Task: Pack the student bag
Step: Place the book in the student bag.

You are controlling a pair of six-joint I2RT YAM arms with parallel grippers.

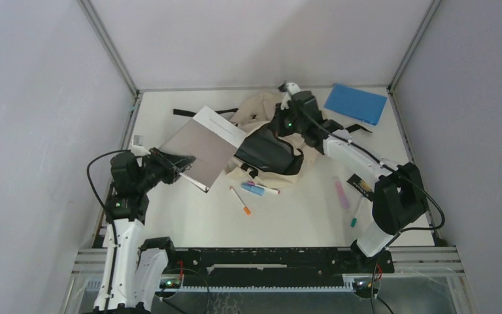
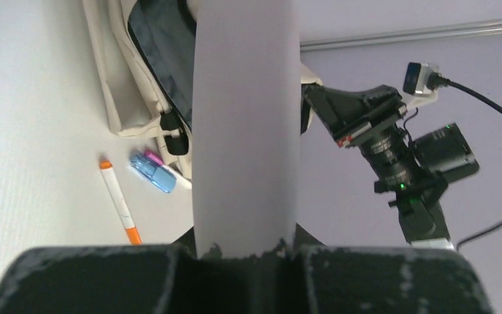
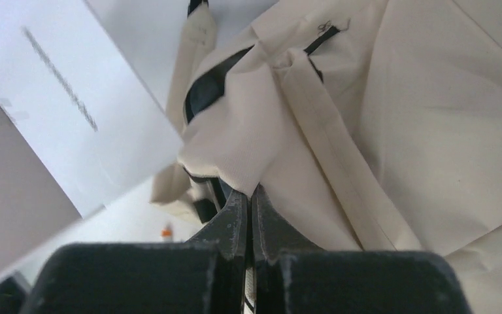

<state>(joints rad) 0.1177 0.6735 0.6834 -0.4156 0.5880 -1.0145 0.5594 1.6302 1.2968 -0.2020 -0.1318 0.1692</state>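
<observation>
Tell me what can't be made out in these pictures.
- Inside the student bag: top view, only a dark opening, right gripper over its edge.
- Bag's middle: left wrist view, the grey book blocks it.
- Print on the book: right wrist view, blurred.

The grey book (image 2: 245,118) pinched in the left gripper (image 2: 245,252) runs up the middle of the view beyond its fingertips, hiding part of the student bag (image 2: 124,98). Left of the right gripper (image 3: 250,209), the book's white cover (image 3: 104,124) runs off-frame, its printed line (image 3: 59,78) unreadably blurred.
</observation>
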